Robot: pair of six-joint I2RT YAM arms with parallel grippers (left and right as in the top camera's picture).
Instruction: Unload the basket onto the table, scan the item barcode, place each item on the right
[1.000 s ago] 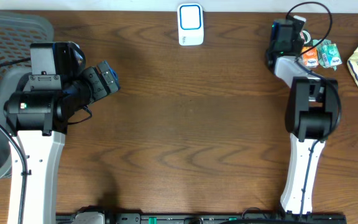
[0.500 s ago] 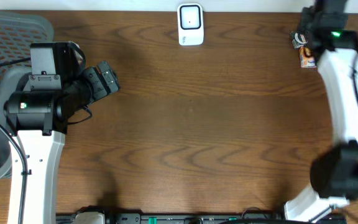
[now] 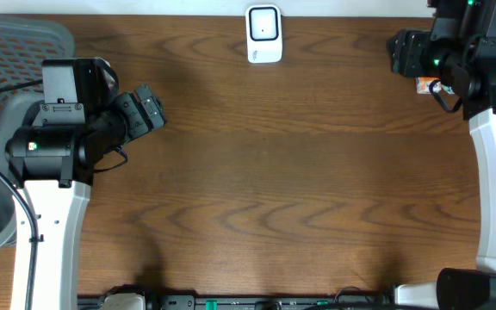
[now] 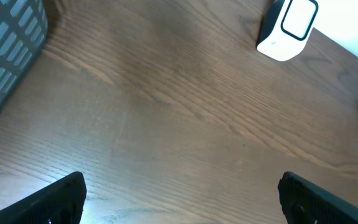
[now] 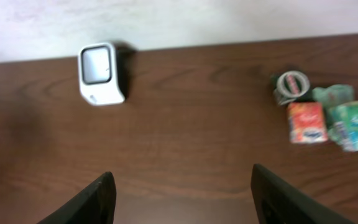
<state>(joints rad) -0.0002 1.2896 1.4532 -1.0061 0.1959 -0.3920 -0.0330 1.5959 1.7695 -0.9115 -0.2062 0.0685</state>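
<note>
The right claw (image 5: 182,174) is spread, its two dark fingers (image 5: 98,199) standing wide apart at the bottom of the right wrist view with only bare desk (image 3: 265,189) between them; it pinches nothing. From that gap the white scanner (image 5: 101,74) lies toward 10 o'clock, standing against the far edge of the desk, and the items lie toward 2 o'clock: an orange box (image 5: 306,121), green packs (image 5: 353,121) just beside it at its 3 o'clock, and a tape roll (image 5: 293,84) just beside it at its 11 o'clock. The view is blurred, so whether these touch is unclear and no barcode can be made out. All of them rest on the desk, apart from the claw and well apart from the scanner. From overhead the scanner sits at the desk's 12 o'clock, and the right arm hangs over the 1 to 2 o'clock corner, hiding most of the items; only the orange box peeks out beside it. The left claw (image 4: 182,180) is spread wide too and empty, hovering over bare wood at the desk's 9 to 10 o'clock side. In the left wrist view the scanner lies toward 1 o'clock and the grey basket (image 4: 5,56) toward 10 o'clock.
</note>
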